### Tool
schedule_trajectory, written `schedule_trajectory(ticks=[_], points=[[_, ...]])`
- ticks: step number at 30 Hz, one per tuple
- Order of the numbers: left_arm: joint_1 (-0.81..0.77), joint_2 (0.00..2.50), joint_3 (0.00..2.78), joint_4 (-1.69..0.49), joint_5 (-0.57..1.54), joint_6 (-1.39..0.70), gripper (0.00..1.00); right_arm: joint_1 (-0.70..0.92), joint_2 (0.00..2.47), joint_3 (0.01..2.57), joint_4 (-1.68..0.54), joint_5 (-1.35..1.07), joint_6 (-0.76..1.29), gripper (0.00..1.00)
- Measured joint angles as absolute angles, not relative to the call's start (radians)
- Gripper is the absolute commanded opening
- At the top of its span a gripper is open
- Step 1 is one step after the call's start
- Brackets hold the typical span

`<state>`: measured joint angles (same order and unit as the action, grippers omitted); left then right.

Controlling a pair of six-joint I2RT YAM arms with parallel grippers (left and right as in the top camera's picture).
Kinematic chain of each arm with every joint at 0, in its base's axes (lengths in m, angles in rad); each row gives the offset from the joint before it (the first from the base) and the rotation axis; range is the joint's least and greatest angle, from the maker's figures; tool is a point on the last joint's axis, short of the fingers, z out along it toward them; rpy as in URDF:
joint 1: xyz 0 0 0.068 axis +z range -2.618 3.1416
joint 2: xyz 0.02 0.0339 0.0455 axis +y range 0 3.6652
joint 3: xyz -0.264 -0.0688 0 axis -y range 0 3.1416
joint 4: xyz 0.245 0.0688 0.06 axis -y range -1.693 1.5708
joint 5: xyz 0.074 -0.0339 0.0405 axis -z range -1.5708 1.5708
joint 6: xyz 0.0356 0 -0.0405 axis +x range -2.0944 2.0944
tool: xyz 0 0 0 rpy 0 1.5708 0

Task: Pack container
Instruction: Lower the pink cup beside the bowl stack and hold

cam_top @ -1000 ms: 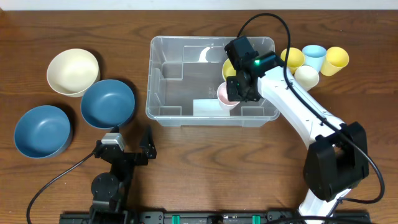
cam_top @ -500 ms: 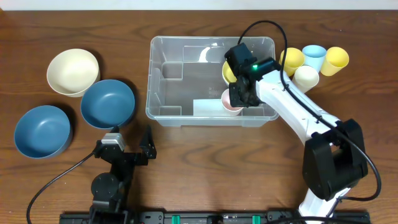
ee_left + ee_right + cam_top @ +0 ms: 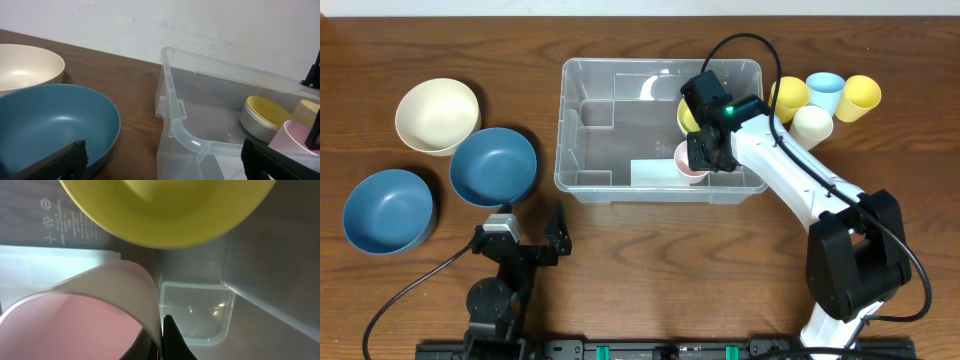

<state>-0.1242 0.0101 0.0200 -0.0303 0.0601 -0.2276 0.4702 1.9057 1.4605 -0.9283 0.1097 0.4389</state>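
Container (image 3: 562,130) sits mid-table, clear walls, pale label low at its near side. Inside, at the right end: yellow bowl (image 3: 687,112) and pink cup (image 3: 688,164), just beside each other. Right gripper (image 3: 161,337) reaches down into the bin, jaws pinched on the pink cup's wall at the rim. Left gripper (image 3: 164,152) hovers high near the front table edge, jaws wide apart, holding nothing. Blue bowl (image 3: 493,165), second blue bowl (image 3: 387,210) and cream bowl (image 3: 437,115) lie left of the bin; cluster of cups (image 3: 812,122) just right of it
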Motion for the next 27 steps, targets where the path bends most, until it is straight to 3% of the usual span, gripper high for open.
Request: schedule_trajectory(ticks=[6, 14, 27], points=[[-0.124, 0.01, 0.02, -0.03, 0.06, -0.228, 0.98, 0.47, 1.906, 1.431, -0.902, 0.11, 0.446, 0.02], [-0.124, 0.01, 0.02, -0.03, 0.06, -0.228, 0.98, 0.47, 1.906, 1.417, -0.889, 0.111, 0.463, 0.41], [-0.124, 0.01, 0.02, -0.03, 0.06, -0.228, 0.98, 0.469, 1.908, 1.49, -0.936, 0.112, 0.459, 0.45]])
